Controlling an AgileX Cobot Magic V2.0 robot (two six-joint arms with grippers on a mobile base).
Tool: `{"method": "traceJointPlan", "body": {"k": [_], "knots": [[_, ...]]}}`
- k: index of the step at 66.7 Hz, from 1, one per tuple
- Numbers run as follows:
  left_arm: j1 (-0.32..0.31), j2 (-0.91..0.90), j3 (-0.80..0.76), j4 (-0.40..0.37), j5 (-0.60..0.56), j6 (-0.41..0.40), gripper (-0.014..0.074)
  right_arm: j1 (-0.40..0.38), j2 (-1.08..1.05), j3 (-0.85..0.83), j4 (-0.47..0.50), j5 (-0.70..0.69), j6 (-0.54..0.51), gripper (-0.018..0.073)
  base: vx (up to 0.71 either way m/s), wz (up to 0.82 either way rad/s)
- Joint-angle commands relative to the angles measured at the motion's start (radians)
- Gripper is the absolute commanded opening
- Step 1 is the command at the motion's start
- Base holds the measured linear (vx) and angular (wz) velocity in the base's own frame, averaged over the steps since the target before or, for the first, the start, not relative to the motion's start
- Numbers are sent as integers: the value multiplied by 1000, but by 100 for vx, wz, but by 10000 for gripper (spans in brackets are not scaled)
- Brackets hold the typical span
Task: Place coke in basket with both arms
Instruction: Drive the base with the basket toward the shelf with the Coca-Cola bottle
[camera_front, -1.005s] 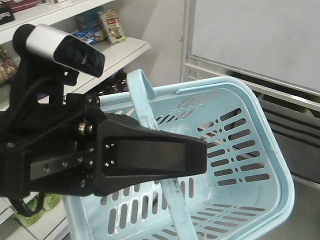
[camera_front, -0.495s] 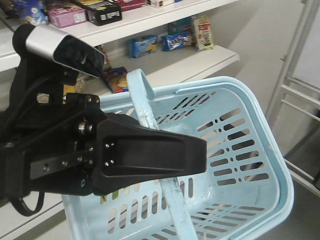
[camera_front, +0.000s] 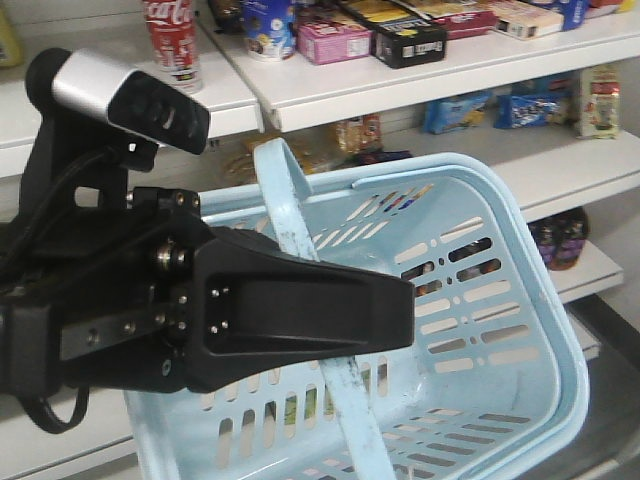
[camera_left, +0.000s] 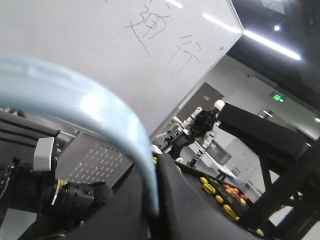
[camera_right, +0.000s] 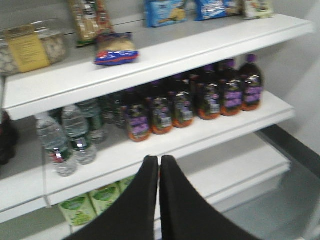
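the left claw (camera_front: 390, 312) is clamped on the hoop handle (camera_front: 285, 200) of the pale blue basket (camera_front: 420, 170), which hangs tilted. the red coke can (camera_front: 172, 40) stands upright on an upper shelf (camera_front: 320, 100), well apart from the basket. the right claw (camera_right: 159, 165) is closed on nothing, pointing at shelved bottles (camera_right: 220, 97).

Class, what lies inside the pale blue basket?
Nothing shows inside the basket, only its slotted walls. The left gripper and the handle cover its left part.
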Motion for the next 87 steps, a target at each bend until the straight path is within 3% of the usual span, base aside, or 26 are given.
{"method": "traceJointPlan", "body": {"k": [1, 51, 87], "knots": [[-6, -27, -33, -89, -187, 9, -6, -7, -18, 11, -7, -71, -8, -4, 11, 60], [-6, -27, -33, -89, -187, 9, -6, -7, -18, 11, -7, -72, -8, -4, 12, 68], [-6, -27, -33, -89, -187, 9, -6, -7, -18, 11, -7, -72, -8, -4, 8, 24]]}}
